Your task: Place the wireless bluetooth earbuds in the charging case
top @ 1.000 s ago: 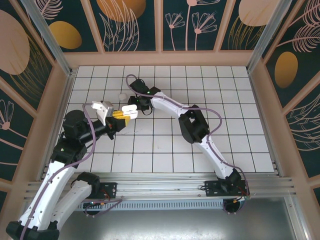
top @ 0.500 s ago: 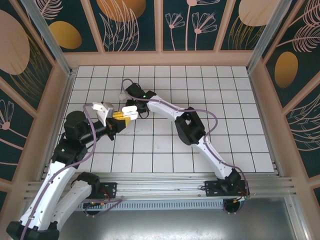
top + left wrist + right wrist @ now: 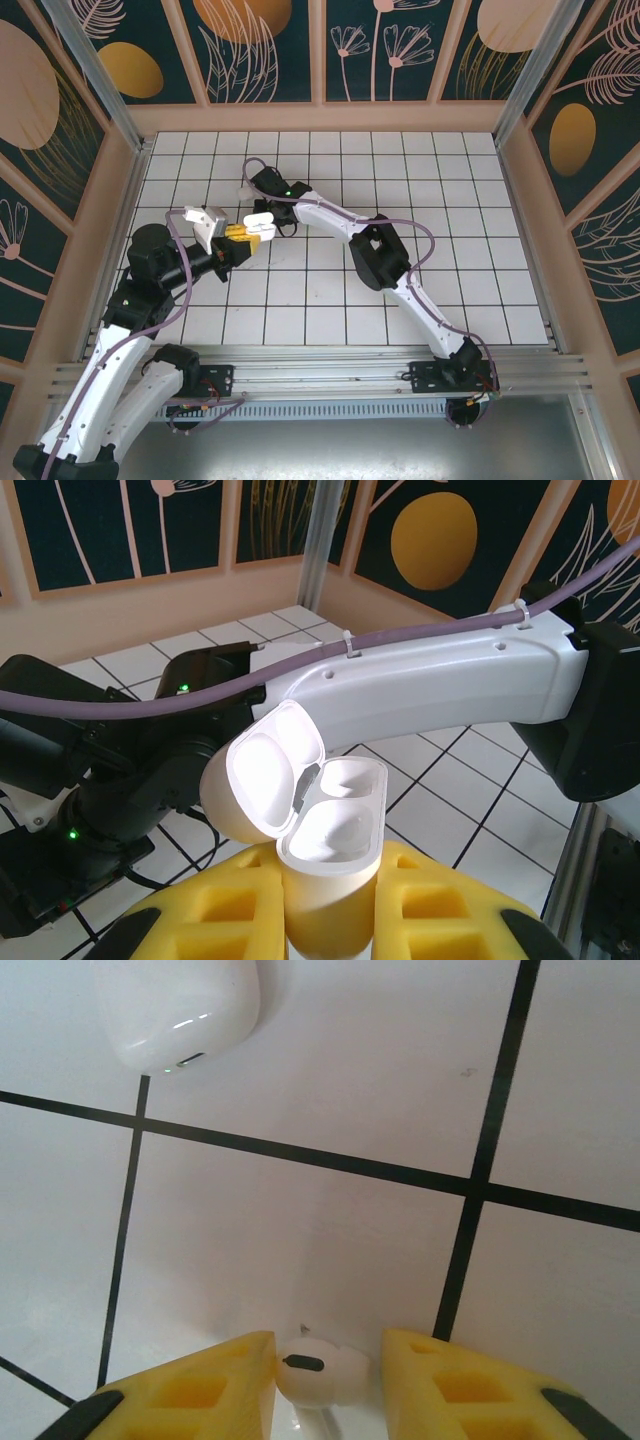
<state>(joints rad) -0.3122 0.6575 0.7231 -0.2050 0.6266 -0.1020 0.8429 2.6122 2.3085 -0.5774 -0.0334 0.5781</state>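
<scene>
Left gripper (image 3: pixel 330 905) is clamped on the open case (image 3: pixel 335 820); right gripper (image 3: pixel 328 1348) sits open around an earbud (image 3: pixel 320 1372) on the tile (image 3: pixel 300 1220).

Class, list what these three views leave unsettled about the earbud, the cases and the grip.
1. Right wrist: the earbud is cut off by the bottom edge; whether the right fingers pinch it is unclear.
2. Right wrist: the closed white case is cut by the top edge.
3. Left wrist: the base of the open charging case is hidden between the left fingers.
4. Top external: the right gripper is too small to show its hold.
</scene>
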